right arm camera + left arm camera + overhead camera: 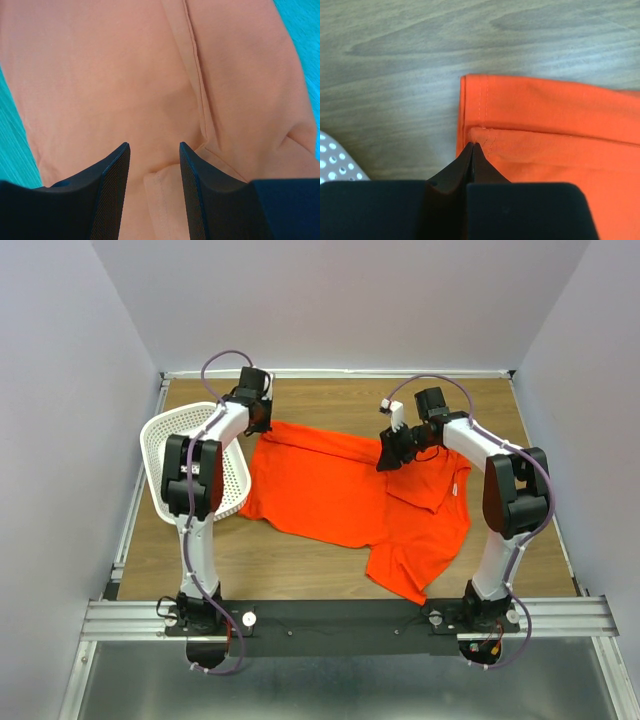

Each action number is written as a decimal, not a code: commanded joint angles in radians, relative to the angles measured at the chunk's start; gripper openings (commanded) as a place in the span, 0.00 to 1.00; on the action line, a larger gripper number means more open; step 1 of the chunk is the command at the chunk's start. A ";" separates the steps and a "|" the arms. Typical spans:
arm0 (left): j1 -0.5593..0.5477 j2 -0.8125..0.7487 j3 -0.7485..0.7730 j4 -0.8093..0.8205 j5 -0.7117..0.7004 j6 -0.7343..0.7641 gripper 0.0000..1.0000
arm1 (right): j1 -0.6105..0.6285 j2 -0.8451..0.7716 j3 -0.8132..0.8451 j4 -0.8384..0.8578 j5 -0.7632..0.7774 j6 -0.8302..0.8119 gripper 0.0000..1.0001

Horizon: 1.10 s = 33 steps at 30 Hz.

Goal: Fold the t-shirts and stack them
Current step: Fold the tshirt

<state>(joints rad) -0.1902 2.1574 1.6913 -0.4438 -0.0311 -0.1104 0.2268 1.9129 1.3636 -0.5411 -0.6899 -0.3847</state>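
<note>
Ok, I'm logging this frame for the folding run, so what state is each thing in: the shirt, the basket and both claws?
t-shirt: spread on the table, rumpled, not yet folded neatly.
basket: at the table's left edge, nothing seen inside.
left claw: shut just above the t-shirt's hem corner.
right claw: open over the t-shirt, holding nothing.

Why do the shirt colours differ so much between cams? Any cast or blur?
Top view: even light, sharp; shirt vivid orange-red, table warm brown. Left wrist view: wood goes grey-green, shirt reads orange, left gripper near-black with little detail. Right wrist view: heavy colour cast, shirt washed to salmon, table teal, right gripper pad texture visible.
</note>
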 commanded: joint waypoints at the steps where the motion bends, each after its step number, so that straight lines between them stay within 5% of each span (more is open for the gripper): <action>1: -0.003 -0.099 -0.054 0.042 0.016 -0.012 0.02 | -0.007 -0.002 -0.009 0.006 -0.008 0.001 0.52; 9: -0.005 -0.160 -0.168 0.056 0.020 -0.021 0.04 | -0.007 -0.002 -0.008 0.004 -0.002 0.000 0.52; 11: -0.005 -0.166 -0.180 0.053 0.010 -0.028 0.10 | -0.007 -0.003 -0.008 0.004 -0.002 0.001 0.52; 14: -0.003 -0.191 -0.211 0.057 -0.009 -0.041 0.33 | -0.007 -0.006 -0.006 0.003 -0.002 0.003 0.52; 17: -0.005 -0.231 -0.217 0.060 -0.050 -0.057 0.42 | -0.007 -0.008 -0.006 0.003 -0.003 0.004 0.52; 24: -0.005 -0.321 -0.203 0.106 -0.001 -0.052 0.47 | -0.007 -0.009 -0.003 0.001 -0.008 0.006 0.52; 33: -0.003 -0.099 -0.018 -0.012 -0.002 -0.034 0.48 | -0.014 -0.009 -0.004 0.000 -0.011 0.003 0.52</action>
<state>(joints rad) -0.1902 1.9812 1.6493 -0.3893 -0.0326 -0.1566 0.2249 1.9129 1.3636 -0.5415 -0.6899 -0.3847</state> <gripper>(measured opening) 0.474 0.522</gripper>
